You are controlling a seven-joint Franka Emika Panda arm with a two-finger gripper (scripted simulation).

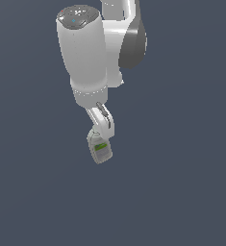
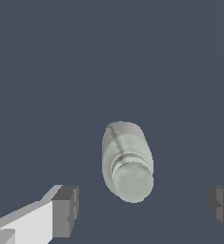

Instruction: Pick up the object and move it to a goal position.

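The object is a small pale grey-green bottle (image 1: 100, 151) with a green-and-white label, on the dark grey surface just below my gripper (image 1: 101, 133). Its round cap points up toward the hand. In the wrist view the bottle (image 2: 127, 162) lies between the two fingers, cap nearest the camera, with a clear gap on each side. One grey pad (image 2: 66, 210) and the other pad (image 2: 222, 206) stand far apart and touch nothing. The gripper (image 2: 143, 208) is open and sits above the cap. In the exterior view the arm partly hides the bottle's top.
The white arm (image 1: 83, 53) fills the upper middle of the exterior view. A plain dark grey surface (image 1: 182, 192) surrounds the bottle on every side, with no other object in view.
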